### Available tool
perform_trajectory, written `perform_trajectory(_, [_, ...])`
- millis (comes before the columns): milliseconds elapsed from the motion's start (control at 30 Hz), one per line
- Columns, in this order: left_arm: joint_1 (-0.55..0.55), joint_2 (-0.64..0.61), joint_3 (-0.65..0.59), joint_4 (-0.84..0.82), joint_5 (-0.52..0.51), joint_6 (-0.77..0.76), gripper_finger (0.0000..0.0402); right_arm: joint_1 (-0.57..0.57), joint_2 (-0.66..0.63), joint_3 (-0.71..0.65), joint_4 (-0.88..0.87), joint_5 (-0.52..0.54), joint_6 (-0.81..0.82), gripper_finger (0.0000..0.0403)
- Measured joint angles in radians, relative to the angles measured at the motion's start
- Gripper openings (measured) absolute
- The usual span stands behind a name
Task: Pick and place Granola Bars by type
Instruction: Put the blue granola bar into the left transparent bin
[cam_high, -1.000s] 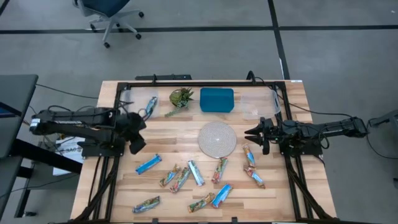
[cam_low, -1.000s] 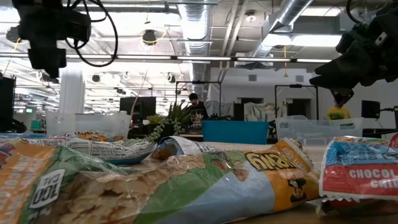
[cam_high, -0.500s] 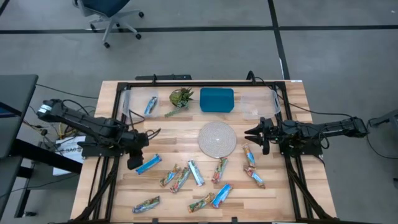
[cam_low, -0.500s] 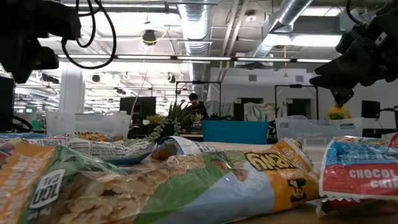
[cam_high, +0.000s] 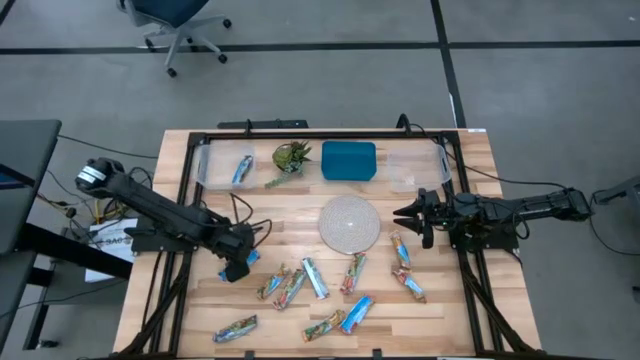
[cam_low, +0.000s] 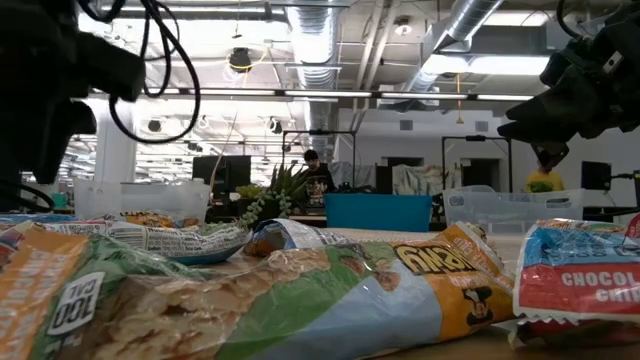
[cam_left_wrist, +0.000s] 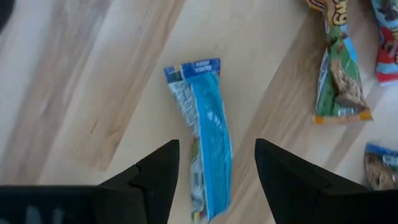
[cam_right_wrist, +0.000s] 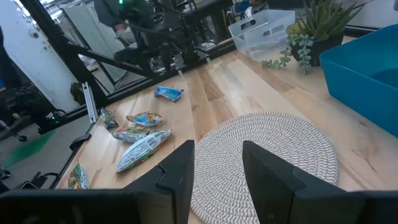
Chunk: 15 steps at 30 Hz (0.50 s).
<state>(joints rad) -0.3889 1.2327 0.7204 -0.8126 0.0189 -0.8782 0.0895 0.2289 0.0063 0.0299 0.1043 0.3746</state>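
From above, the left gripper (cam_high: 238, 265) hangs over a blue bar (cam_high: 249, 258) near the left side of the wooden worktop (cam_high: 300, 210). Other bars (cam_high: 300, 285) lie scattered along the front; two more (cam_high: 403, 265) lie right of the round mat (cam_high: 350, 222). One blue bar (cam_high: 242, 168) sits in the clear bin (cam_high: 222, 165) at the back left. The right gripper (cam_high: 412, 213) waits right of the mat.

At worktop level, wrapped bars (cam_low: 300, 290) fill the foreground.

The left wrist view shows the jaws open and empty, one finger (cam_left_wrist: 155, 177) on each side of the blue bar (cam_left_wrist: 205, 124), which lies flat.

The right wrist view shows its jaws open, empty, facing the mat (cam_right_wrist: 273, 155).
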Motion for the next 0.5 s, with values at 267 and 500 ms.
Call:
perform_trajectory(267, [0.000, 0.126, 0.000, 0.019, -0.011, -0.010, 0.0211, 0.000, 0.000, 0.000, 0.000, 0.000, 0.000, 0.0127])
perform_trajectory(500, [0.000, 0.180, 0.000, 0.023, -0.022, -0.024, 0.0211, 0.000, 0.000, 0.000, 0.000, 0.000, 0.000, 0.0127])
